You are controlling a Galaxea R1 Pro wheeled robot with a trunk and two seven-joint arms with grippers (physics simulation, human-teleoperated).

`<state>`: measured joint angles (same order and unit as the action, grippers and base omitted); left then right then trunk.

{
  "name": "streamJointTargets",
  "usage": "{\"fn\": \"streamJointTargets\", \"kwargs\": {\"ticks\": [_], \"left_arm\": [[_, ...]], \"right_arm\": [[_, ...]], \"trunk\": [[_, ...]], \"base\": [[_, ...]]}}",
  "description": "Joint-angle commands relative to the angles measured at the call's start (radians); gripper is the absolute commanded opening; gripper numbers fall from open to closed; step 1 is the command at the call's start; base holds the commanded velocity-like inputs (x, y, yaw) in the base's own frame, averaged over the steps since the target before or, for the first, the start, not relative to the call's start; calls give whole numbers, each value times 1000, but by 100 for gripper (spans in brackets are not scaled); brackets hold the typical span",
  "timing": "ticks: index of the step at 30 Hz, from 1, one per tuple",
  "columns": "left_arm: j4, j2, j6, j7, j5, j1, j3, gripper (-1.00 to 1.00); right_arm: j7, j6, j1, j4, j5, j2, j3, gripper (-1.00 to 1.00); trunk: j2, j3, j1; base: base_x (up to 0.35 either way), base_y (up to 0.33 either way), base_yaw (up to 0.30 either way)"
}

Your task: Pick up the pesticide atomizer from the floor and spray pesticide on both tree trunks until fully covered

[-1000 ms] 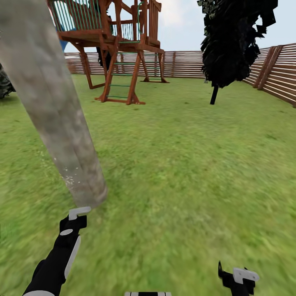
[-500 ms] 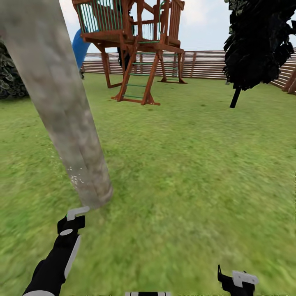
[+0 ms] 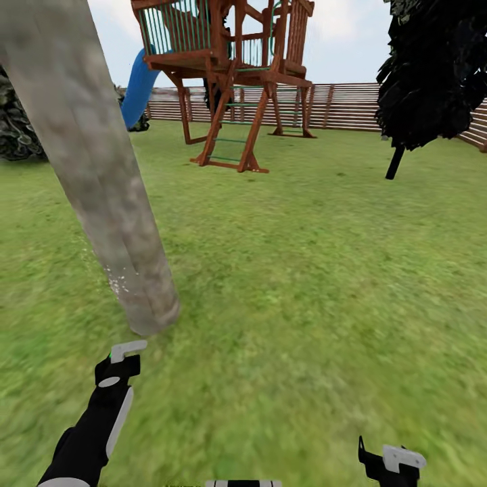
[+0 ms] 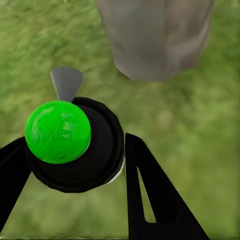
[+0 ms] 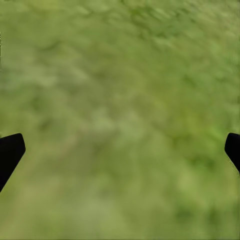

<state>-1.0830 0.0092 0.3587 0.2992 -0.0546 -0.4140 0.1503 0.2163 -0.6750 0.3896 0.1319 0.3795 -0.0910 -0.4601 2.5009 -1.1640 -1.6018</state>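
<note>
A thick pale grey-brown tree trunk leans up from the lawn at the left, with small white specks low on its bark. Just short of its base is my left gripper. In the left wrist view that gripper is shut on the pesticide atomizer, a black body with a bright green round cap. Its grey nozzle points toward the trunk's foot. My right gripper hangs low at the right, open over bare grass, its fingertips far apart.
A red-brown wooden play tower with a blue slide stands ahead on the lawn. A slim near-black tree is at the right, a dark bush at the far left. A slatted wooden fence closes the back.
The whole picture has slid to the right, so the camera has turned left; the blue slide has come into view. Both arms and the held atomizer keep their pose.
</note>
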Motion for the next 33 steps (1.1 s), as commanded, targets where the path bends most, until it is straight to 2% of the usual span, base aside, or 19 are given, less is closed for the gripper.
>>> {"fn": "streamJointTargets", "kwargs": {"ticks": [1, 10, 13, 14, 16, 17, 18, 19, 22, 24, 30, 33], "left_arm": [[0, 0, 0, 0, -1, 0, 0, -100], [4, -1, -1, -5, -1, -3, -5, -100], [49, 3, -4, -10, 1, -26, -8, -100], [66, 12, -5, -10, 0, -52, -5, -100], [105, 48, -6, -11, 0, -85, -3, -100], [123, 81, -5, -12, 1, -98, -4, -100], [133, 101, -5, -18, 5, -106, -8, -100], [131, 102, -5, -39, 9, -110, -12, -100], [129, 39, -8, -154, 7, -119, -16, -100], [127, 18, -10, -181, 4, -115, -17, -100], [109, 26, -9, -189, 3, -127, -8, -100], [16, 13, 0, -188, 4, -128, -16, -100]], "right_arm": [[0, 0, 0, 0, 0, 0, 0, 100], [-1, 0, 0, 0, 0, 0, 0, 100], [-1, 0, 0, 0, 0, -1, 0, 100], [0, 0, 0, 0, 0, -1, 0, 100], [0, 0, 0, 0, -1, -1, 0, 100], [0, 0, 0, 0, -1, -1, 0, 100], [0, 0, 0, 0, -1, -1, 0, 100], [0, 0, 0, 0, -1, -1, 0, 100], [0, 0, 0, 0, -1, -1, 0, 100], [0, 0, 0, 0, -1, -1, 0, 100], [-1, 0, 0, -1, -1, -1, 0, 100], [0, 0, 0, -1, -1, -1, 0, 100]], "trunk": [[0, 0, 0], [0, 0, 0], [0, 0, 0], [0, 0, 0], [0, 0, 0], [0, 0, 0], [0, 0, 0], [0, 0, 0], [0, 0, 0], [0, 0, 0], [0, 0, 0], [0, 0, 0]], "base": [[0, -274, 276], [9, -214, 211], [2, -11, 9], [0, -3, 2], [0, -1, 1], [0, 0, 0], [0, 0, 0], [0, 0, 0], [0, 0, 0], [0, 0, 0], [-132, 0, 0], [-97, 0, 0]]}}
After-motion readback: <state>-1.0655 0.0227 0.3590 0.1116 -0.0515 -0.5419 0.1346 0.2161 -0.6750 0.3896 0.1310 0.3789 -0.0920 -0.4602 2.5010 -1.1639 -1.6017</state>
